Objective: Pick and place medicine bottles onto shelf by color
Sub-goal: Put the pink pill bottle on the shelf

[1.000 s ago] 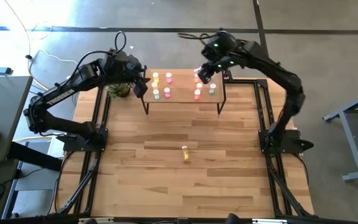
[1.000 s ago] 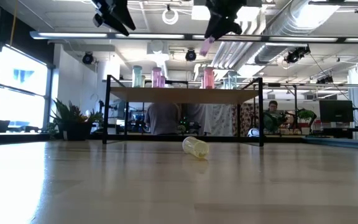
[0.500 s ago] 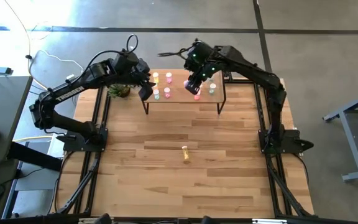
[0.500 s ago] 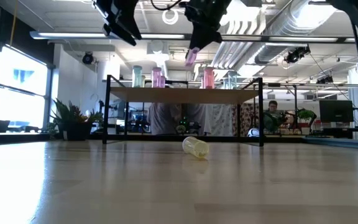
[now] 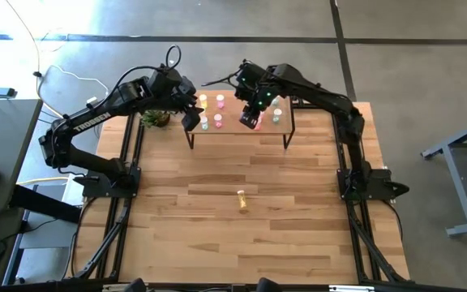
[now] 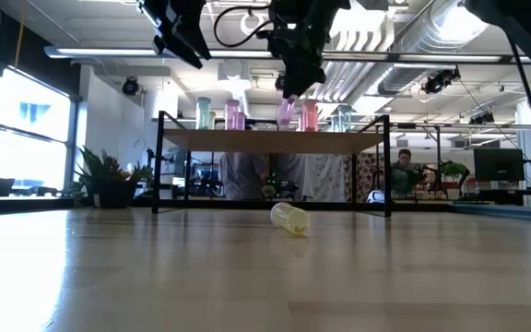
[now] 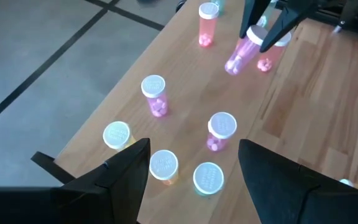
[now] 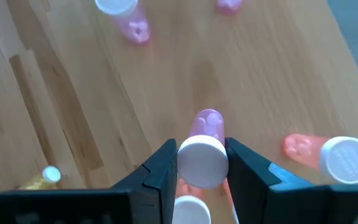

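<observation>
The shelf [image 5: 227, 130] stands at the table's far edge, its light wood top on black legs. Several pink, yellow-orange, green and red bottles [image 7: 154, 93] stand upright on it. My right gripper [image 5: 250, 116] hangs over the shelf's middle, shut on a pink bottle [image 6: 287, 112] close above the shelf top. My left gripper [image 7: 191, 180] is open, high over the shelf's left end, touching nothing. One yellow bottle [image 5: 242, 201] lies on its side on the table's middle [image 6: 289, 219]. My right gripper pinches the pink bottle between its two fingers at the white-capped top end [image 8: 202, 163], coming from above and pointing down. The bottle's pink body [image 8: 207, 124] hangs below the fingers, tilted. Whether its bottom touches the shelf top, I cannot tell.
A potted green plant [image 5: 154, 119] sits by the shelf's left end, under my left arm. The wide slatted tabletop [image 5: 242, 243] lies between the shelf and the near edge. People [image 6: 400, 166] show in the room behind the table.
My right gripper has carried the pink bottle toward the table's left and down, from high over the shelf's right part to just above its middle, staying shut on it. My left gripper shifted a little toward the shelf, then held still.
</observation>
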Action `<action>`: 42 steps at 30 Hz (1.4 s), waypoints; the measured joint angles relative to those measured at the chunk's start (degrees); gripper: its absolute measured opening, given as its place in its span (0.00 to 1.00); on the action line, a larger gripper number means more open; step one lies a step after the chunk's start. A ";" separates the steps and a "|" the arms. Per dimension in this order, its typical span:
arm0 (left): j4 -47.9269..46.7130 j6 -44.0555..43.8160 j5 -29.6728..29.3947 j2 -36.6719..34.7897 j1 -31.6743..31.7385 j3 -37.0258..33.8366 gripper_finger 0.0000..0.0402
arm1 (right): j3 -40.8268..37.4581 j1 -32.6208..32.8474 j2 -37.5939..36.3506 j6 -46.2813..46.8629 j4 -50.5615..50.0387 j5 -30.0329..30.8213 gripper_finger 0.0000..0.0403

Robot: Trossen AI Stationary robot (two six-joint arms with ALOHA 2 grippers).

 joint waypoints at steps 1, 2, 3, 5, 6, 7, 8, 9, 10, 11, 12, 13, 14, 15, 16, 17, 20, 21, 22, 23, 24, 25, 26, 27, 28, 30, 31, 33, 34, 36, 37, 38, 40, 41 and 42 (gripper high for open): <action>0.00 0.00 0.00 0.00 0.00 0.00 0.59 | 0.00 0.00 0.19 -0.18 -0.27 0.02 0.26; 0.00 0.00 -0.02 0.00 0.00 0.00 0.59 | 0.00 0.00 0.30 -0.53 -0.28 0.02 0.26; 0.00 -0.02 -0.02 0.00 0.00 0.00 0.59 | -0.02 0.00 0.35 -0.87 -0.27 0.22 0.26; 0.00 -0.37 -0.02 0.00 0.00 0.00 0.59 | -0.02 0.00 0.35 -1.03 -0.22 0.91 0.26; 0.00 -0.49 -0.02 0.00 0.00 0.00 0.59 | -0.02 0.00 0.35 -1.12 -0.31 1.33 0.26; -0.01 -0.50 -0.01 0.00 0.00 0.00 0.59 | -0.02 0.00 0.35 -1.25 -0.57 1.48 0.26; 0.00 -0.50 -0.02 0.00 0.00 0.00 0.59 | -0.02 0.00 0.35 -1.71 -1.05 1.44 0.26; 0.00 -0.48 -0.02 0.00 0.00 0.00 0.59 | -0.02 0.00 0.36 -2.07 -1.59 1.45 0.26; 0.00 -0.48 0.00 0.00 0.00 0.00 0.59 | -0.02 0.00 0.54 -2.35 -1.82 1.44 0.26; 0.00 -0.48 -0.02 0.00 0.00 0.00 0.59 | -0.02 0.00 0.73 -2.57 -1.95 1.42 0.26; 0.00 -0.48 0.00 0.00 0.00 0.00 0.59 | -0.04 0.00 0.93 -3.06 -2.32 1.44 0.26; 0.00 -0.48 -0.02 0.00 0.00 0.00 0.59 | -0.04 0.01 1.14 -3.40 -2.51 1.50 0.26; -0.02 -0.48 0.00 0.00 0.00 0.00 0.59 | -0.04 0.10 1.22 -3.49 -2.27 1.71 0.26; 0.00 -0.48 0.00 0.00 0.00 0.00 0.59 | -0.04 0.14 1.22 -3.50 -2.08 1.93 0.26; 0.00 -0.48 0.00 0.00 0.00 0.00 0.59 | -0.04 0.15 1.22 -3.51 -2.13 1.90 0.26; 0.00 -0.48 -0.02 0.00 0.00 0.00 0.59 | -0.04 0.15 1.22 -3.54 -2.15 1.87 0.26; 0.00 -0.48 0.00 0.00 0.00 0.00 0.59 | -0.04 0.15 1.60 -4.21 -2.14 0.58 0.26; 0.00 -0.48 0.00 0.00 0.00 0.00 0.59 | -0.04 0.14 1.68 -4.63 -2.22 0.07 0.26; 0.00 -0.48 0.00 0.00 -0.02 0.00 0.59 | -0.04 0.15 1.78 -4.92 -2.22 -0.07 0.26; -0.02 -0.48 0.00 0.00 -0.02 0.00 0.59 | -0.04 0.23 1.79 -5.00 -2.16 -0.04 0.26; -0.01 -0.48 0.00 0.00 -0.02 0.00 0.59 | -0.04 0.26 1.79 -5.00 -2.13 -0.04 0.26; -0.02 -0.48 0.00 0.00 -0.02 0.00 0.59 | -0.04 0.26 1.79 -4.91 -2.11 -0.04 0.26; -0.02 -0.48 0.00 0.00 -0.02 0.00 0.59 | -0.04 0.26 1.79 -4.86 -2.11 -0.04 0.26; -0.01 -0.48 0.00 0.00 -0.02 0.00 0.59 | -0.04 0.26 1.79 -4.86 -2.12 -0.04 0.26; -0.02 -0.48 0.00 0.00 -0.02 0.00 0.59 | -0.04 0.26 1.79 -4.86 -2.13 -0.04 0.26; -0.02 -0.46 0.00 -0.01 -0.02 0.00 0.59 | -0.04 0.26 1.79 -5.01 -2.13 -0.04 0.26; -0.02 -0.46 0.00 -0.02 -0.02 0.00 0.59 | -0.04 0.26 1.79 -5.02 -2.13 -0.04 0.26; -0.02 -0.46 0.00 -0.02 -0.02 0.00 0.59 | -0.04 0.24 1.79 -5.02 -2.13 -0.04 0.26; -0.02 -0.46 0.00 -0.02 -0.02 0.00 0.59 | -0.04 0.24 1.79 -5.02 -2.12 -0.04 0.27; -0.02 -0.46 0.00 -0.02 -0.02 0.00 0.59 | -0.04 0.24 1.79 -5.17 -2.11 -0.04 0.28; -0.02 -0.46 0.00 -0.02 -0.02 0.00 0.59 | -0.04 0.24 1.79 -5.69 -2.08 -0.03 0.29; -0.02 -0.46 0.00 -0.02 -0.02 0.00 0.59 | -0.04 0.24 1.79 -6.06 -2.04 -0.02 0.30; -0.02 -0.46 0.00 -0.02 -0.02 0.00 0.59 | -0.04 0.24 1.79 -6.20 -1.93 -0.02 0.31; -0.02 -0.46 0.00 -0.02 -0.02 0.00 0.59 | -0.04 0.24 1.79 -6.32 -1.87 -0.02 0.32; -0.02 -0.46 0.00 -0.02 -0.02 0.00 0.59 | -0.04 0.25 1.79 -6.33 -1.75 -0.02 0.32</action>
